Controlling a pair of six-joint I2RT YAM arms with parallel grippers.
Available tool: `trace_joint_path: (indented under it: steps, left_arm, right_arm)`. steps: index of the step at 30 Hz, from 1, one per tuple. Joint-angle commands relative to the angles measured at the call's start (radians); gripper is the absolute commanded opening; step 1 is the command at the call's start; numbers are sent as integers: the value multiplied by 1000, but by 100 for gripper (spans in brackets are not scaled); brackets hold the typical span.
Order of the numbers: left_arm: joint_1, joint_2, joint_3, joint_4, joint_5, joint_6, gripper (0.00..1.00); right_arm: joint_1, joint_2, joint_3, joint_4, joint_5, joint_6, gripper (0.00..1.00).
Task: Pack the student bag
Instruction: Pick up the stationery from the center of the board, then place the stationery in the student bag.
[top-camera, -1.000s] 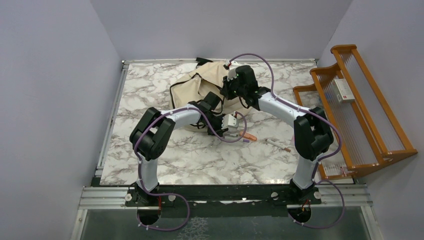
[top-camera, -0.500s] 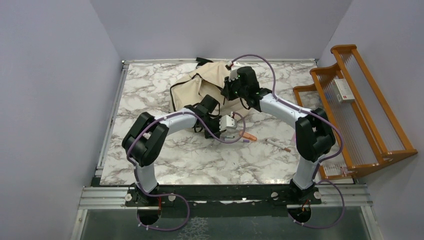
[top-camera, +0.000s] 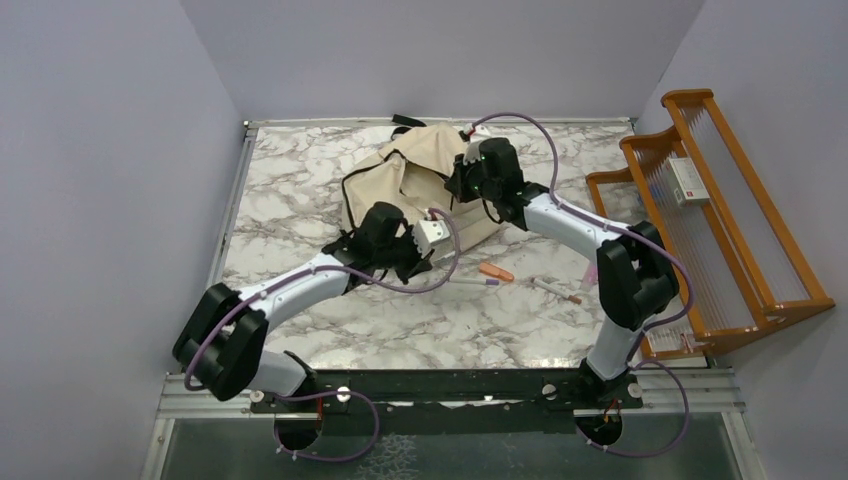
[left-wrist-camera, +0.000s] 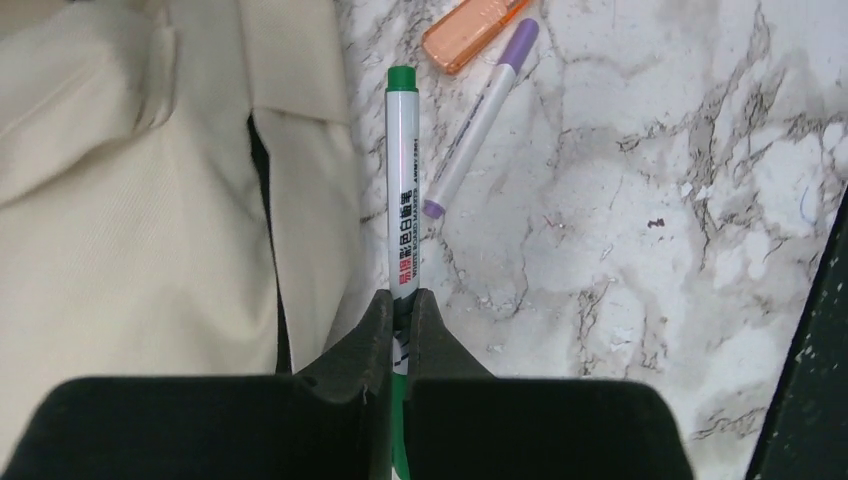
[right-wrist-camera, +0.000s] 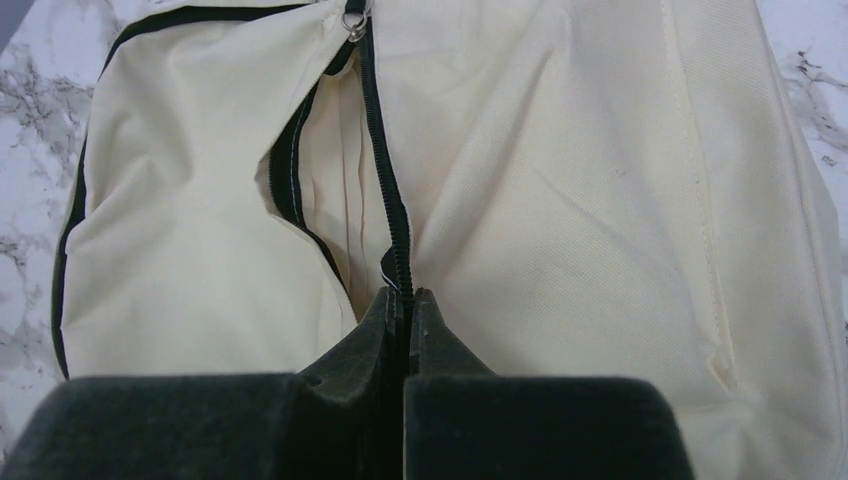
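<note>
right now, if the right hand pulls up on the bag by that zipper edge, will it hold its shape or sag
Likely to sag: the bag is creased cloth lying slumped, so probably only the pinched edge rises. The right hand is shut on the zipper strip, a thin hold that may slip. It lies flat, so probably light.

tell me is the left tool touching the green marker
Touching. The left wrist view shows the left tool clamped on the green marker, no gap.
</note>
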Motion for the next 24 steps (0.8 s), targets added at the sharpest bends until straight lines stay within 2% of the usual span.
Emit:
trace_joint_path:
  steps: [1, 3, 5, 9, 17, 24]
  left_arm:
    - [-2, -153, -124, 275, -252, -426, 0]
    - [-2, -175, -113, 236, -408, -573, 0]
    - [0, -167, -66, 163, -492, -649, 0]
    - [7, -121, 57, 34, -521, -748, 0]
    - [88, 3, 234, -97, -393, -959, 0]
    - [187, 93, 231, -13, -152, -1136, 0]
  right_arm:
    - [-4, -79, -61, 117, 14, 40, 0]
    - [-4, -88, -83, 155, 5, 47, 0]
    - [-4, -91, -87, 165, -13, 48, 0]
    - [-4, -85, -81, 162, -32, 51, 0]
    - [-4, -100, -99, 160, -22, 54, 0]
    - [-4, -108, -107, 164, -43, 54, 0]
